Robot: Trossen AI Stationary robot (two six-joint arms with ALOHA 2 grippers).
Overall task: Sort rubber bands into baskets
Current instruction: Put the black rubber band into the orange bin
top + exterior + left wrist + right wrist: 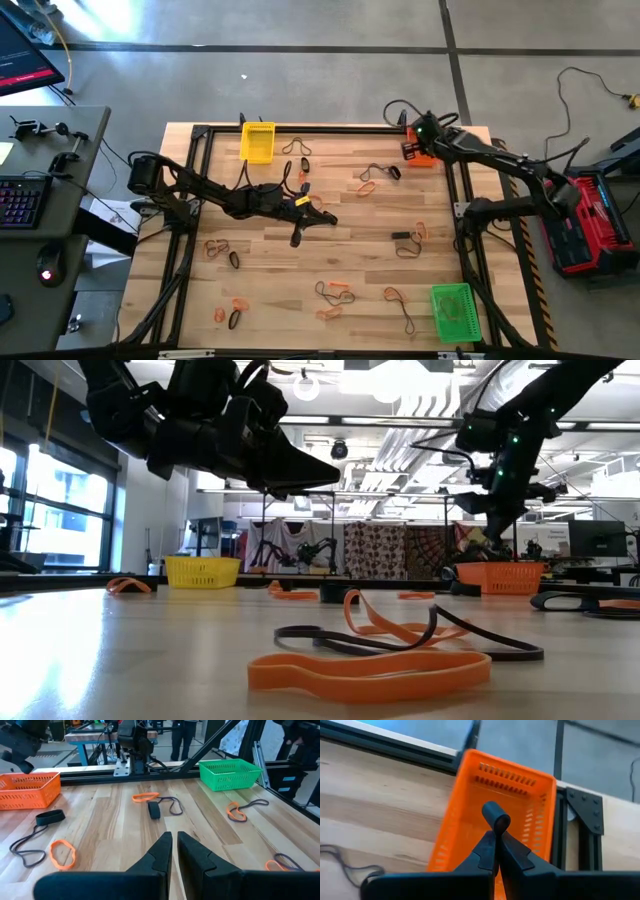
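Orange and black rubber bands (335, 291) lie scattered over the wooden table. The orange basket (421, 155) stands at the far right, the yellow basket (257, 141) at the far middle and the green basket (452, 311) at the near right. My right gripper (495, 837) hangs over the orange basket (470, 835), shut on a black rubber band. My left gripper (325, 220) hovers above the middle of the table. Its fingers (174, 842) are shut with nothing between them and point toward the right side. My right gripper pinches a black rubber band between its two fingertips. A small loop of the band (496, 819) sticks out past the tips, and the fingers hide the rest. The fingers slant down from above, over the orange basket. The band is lifted clear of the table.
In front of my left gripper lie an orange band (145, 797), a black band (154, 810) and another orange band (62, 854). Dark frame rails (460, 190) edge the table. A red and black case (590, 225) sits on the floor to the right.
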